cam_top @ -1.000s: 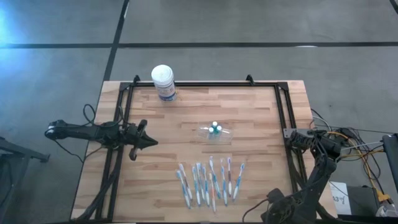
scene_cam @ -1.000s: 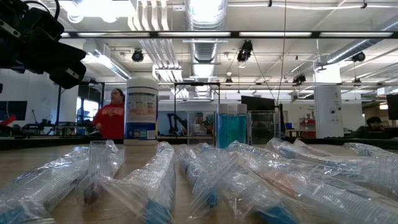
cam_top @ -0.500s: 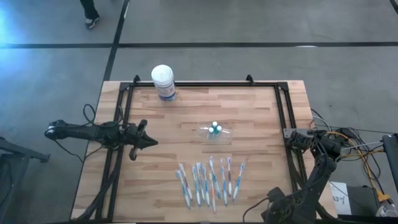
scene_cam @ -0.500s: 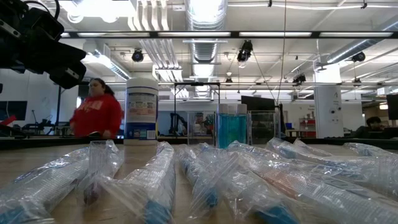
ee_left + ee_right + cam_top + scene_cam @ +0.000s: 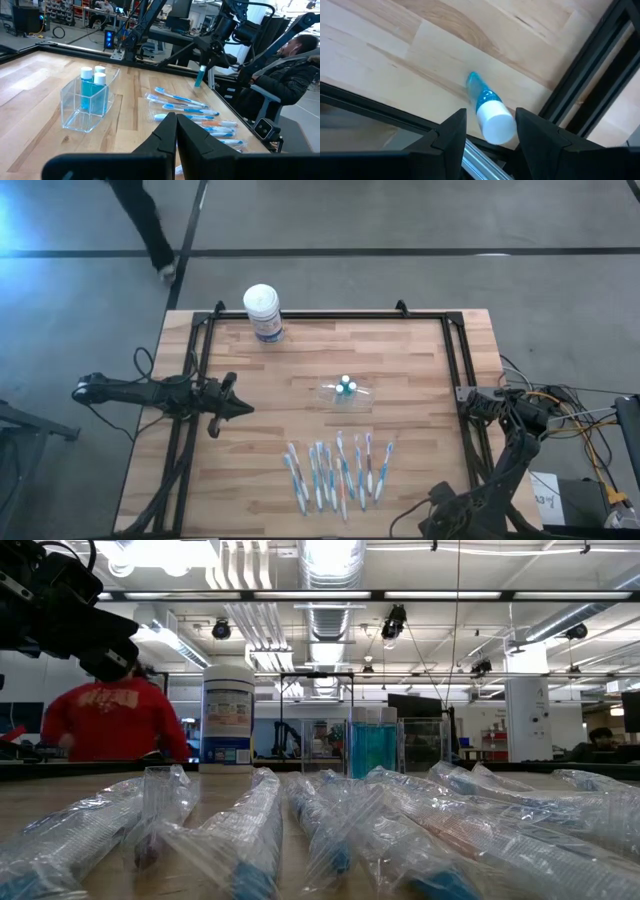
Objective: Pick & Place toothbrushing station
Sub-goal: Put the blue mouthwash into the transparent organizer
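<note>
Toothbrushing station [image 5: 345,392] sitting at three o'clock of my clenched, empty left gripper [image 5: 243,408]; I'm needing to unclench before reaching it squarely.

on the bench [image 5: 400,360], the toothbrushing station [image 5: 345,391] sits mid-surface. the canister [image 5: 263,312] stands at the far left edge. wrapped toothbrushes [image 5: 338,471] lie in a row nearer the front.
</note>
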{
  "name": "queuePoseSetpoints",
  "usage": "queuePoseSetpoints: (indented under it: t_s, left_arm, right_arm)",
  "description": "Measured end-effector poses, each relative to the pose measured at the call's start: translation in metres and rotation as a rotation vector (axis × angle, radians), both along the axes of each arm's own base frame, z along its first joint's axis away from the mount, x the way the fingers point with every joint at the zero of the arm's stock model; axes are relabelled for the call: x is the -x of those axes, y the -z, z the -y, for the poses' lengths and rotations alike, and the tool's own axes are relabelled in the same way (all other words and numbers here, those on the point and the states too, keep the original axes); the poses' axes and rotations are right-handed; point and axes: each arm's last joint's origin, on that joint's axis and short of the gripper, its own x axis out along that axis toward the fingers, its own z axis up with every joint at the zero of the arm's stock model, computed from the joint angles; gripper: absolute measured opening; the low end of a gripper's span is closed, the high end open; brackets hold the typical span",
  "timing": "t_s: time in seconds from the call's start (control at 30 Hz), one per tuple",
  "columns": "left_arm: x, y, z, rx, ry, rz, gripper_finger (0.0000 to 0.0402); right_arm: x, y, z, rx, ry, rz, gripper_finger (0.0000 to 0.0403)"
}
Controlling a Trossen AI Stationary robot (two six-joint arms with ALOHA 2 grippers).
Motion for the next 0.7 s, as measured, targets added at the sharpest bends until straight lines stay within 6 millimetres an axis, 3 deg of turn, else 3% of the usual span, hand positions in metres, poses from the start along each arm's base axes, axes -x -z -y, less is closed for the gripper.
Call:
queuePoseSetpoints:
  t_s: [0.7]
  left_arm:
    - [0.0000,0.0000,0.0000,0.000,0.000,0.000,0.0014]
  right_arm:
    - [0.0003,0.0075,-0.0012,-0.021,-0.003,0.010,0.0152]
